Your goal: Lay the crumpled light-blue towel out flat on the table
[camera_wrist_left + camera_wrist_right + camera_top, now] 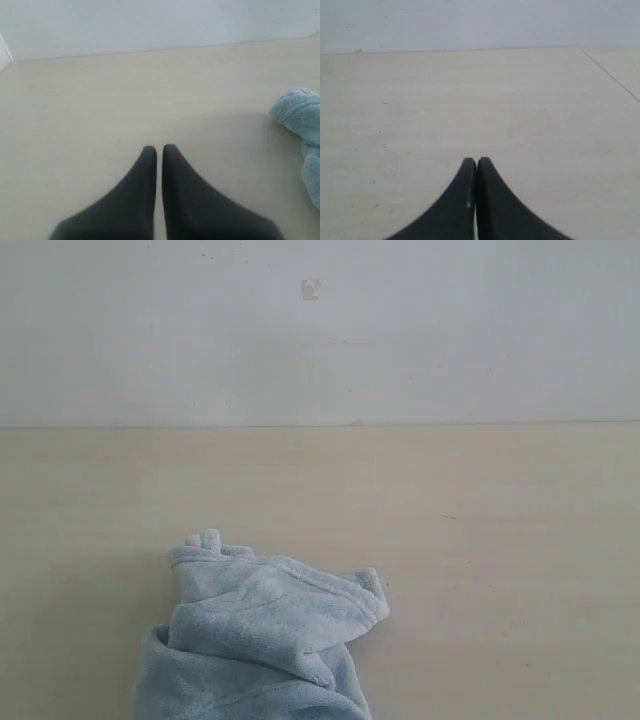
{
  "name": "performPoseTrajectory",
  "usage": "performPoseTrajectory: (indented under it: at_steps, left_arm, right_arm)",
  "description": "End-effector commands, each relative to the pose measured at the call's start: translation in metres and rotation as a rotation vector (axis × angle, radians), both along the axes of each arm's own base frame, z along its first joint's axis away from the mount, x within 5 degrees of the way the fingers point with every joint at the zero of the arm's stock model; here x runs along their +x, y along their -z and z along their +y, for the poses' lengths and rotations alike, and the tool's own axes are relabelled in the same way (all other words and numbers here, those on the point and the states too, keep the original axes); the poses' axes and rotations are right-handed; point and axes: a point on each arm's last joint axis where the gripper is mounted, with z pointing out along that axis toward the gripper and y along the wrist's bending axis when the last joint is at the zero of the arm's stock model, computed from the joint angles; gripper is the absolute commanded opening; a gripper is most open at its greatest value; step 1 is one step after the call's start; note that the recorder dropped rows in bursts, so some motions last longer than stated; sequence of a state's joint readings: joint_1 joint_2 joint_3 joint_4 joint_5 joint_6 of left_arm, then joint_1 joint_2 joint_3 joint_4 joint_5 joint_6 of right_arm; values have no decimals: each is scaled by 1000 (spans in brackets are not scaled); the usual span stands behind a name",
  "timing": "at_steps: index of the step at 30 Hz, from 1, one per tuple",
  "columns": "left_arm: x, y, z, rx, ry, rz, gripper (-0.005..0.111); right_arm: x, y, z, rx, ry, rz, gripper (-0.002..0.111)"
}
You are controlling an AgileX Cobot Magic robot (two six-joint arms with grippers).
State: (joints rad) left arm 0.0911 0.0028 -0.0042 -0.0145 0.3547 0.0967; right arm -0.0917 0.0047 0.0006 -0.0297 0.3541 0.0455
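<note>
The light-blue towel (260, 635) lies crumpled in a heap on the pale beige table (480, 540), near the front edge of the exterior view and left of centre. Part of the towel (302, 132) shows at the side of the left wrist view. My left gripper (159, 148) is shut with nothing in it, over bare table and apart from the towel. My right gripper (476, 160) is shut and empty too, above bare table (480, 100); no towel shows in its view. Neither gripper appears in the exterior view.
A plain white wall (320, 330) rises behind the table's far edge. A seam or edge line (612, 75) crosses the table surface in the right wrist view.
</note>
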Motion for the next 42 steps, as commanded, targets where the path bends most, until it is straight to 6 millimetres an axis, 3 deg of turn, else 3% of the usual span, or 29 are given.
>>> performPoseTrajectory:
  at_steps: [1, 13, 20, 26, 28, 31, 33, 42]
  left_arm:
    - [0, 0, 0, 3, -3, -8, 4]
    - [0, 0, 0, 4, -1, -9, 4]
    - [0, 0, 0, 4, -1, -9, 4]
    - [0, 0, 0, 4, -1, -9, 4]
    - [0, 0, 0, 4, -1, -9, 4]
    - [0, 0, 0, 4, -1, -9, 4]
    - [0, 0, 0, 4, -1, -9, 4]
    - [0, 0, 0, 4, -1, -9, 4]
  right_arm:
    - [0, -1, 0, -7, 6, -10, 0]
    - [0, -1, 0, -12, 5, -12, 0]
    - [2, -10, -2, -291, -44, -80, 0]
    - [3, -16, -1, -292, -41, -152, 0]
    - [3, -24, 0, -146, -23, -255, 0]
    - [2, -38, -2, 477, 50, -473, 0]
    - [1, -39, -3, 815, 82, -506, 0]
    - [3, -23, 5, 820, 63, -305, 0]
